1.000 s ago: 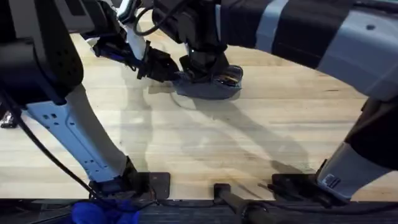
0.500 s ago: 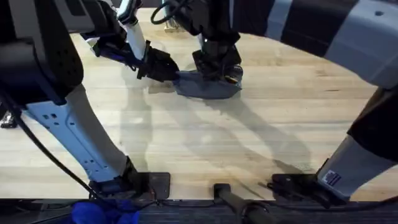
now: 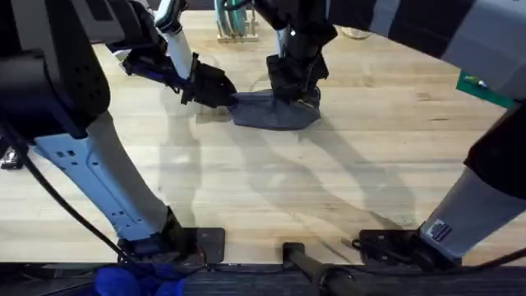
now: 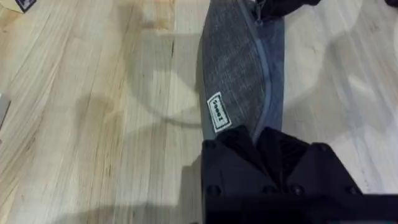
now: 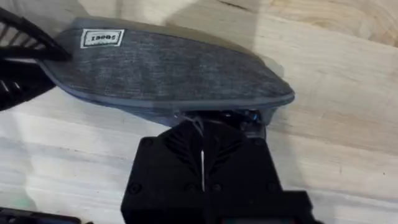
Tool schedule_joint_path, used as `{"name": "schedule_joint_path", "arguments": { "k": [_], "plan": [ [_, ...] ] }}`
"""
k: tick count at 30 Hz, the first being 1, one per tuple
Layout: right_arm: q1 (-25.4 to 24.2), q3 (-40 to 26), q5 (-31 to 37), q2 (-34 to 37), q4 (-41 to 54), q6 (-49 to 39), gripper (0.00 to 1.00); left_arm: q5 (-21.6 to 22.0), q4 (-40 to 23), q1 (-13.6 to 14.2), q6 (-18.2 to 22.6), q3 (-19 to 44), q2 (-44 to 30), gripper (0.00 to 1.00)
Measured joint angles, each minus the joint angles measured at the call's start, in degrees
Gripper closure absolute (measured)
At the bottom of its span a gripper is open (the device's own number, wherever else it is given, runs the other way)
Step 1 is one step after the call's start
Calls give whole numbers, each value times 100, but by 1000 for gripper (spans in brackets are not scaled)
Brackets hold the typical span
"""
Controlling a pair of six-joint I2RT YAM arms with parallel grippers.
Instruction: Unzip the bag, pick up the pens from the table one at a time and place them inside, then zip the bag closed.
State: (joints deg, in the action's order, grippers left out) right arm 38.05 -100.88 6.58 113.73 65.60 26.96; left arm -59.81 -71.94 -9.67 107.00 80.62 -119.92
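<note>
We saw a light wooden table (image 3: 345, 181) from above, with two robot arms reaching toward its far middle. A grey-blue fabric bag (image 3: 271, 113) lay flat there, long and narrow, its zipper line still open at the right end.

The left gripper (image 3: 215, 89) sat at the bag's left end. In the left wrist view, its black fingers (image 4: 239, 146) were closed on that end of the bag (image 4: 239, 74), pinching the fabric just beyond a small white label (image 4: 216, 112). The zipper seam ran away from the fingers toward the far end, where the other arm's dark gripper (image 4: 280, 6) met the bag.

The right gripper (image 3: 294, 82) came down from above onto the bag's right end. In the right wrist view, its black fingers (image 5: 205, 140) met with only a thin line between them, pressed against the edge of the bag (image 5: 168, 68) near the zipper's end. Something small and shiny (image 5: 249, 117) showed beside them, but we could not tell whether it was the zipper pull or whether the fingers held it. The white label (image 5: 102, 38) sat at the opposite end, beside the left gripper (image 5: 22, 56).

A small wooden rack (image 3: 234, 29) stood on the table behind the bag.
</note>
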Motion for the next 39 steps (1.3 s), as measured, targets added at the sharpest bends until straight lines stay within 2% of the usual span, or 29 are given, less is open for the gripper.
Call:
{"name": "schedule_joint_path", "arguments": {
  "k": [9,24,39],
  "plan": [
    [-253,154,-341,-189,-156,-1,969,-8,17,-7,0,0,-1,958],
    [-559,1641,-447,-1445,-692,133,968,-25,13,-9,-2,0,-1,958],
    [-954,2155,-438,-1611,-785,133,969,-22,0,-9,-2,0,-2,958]
  ]
}}
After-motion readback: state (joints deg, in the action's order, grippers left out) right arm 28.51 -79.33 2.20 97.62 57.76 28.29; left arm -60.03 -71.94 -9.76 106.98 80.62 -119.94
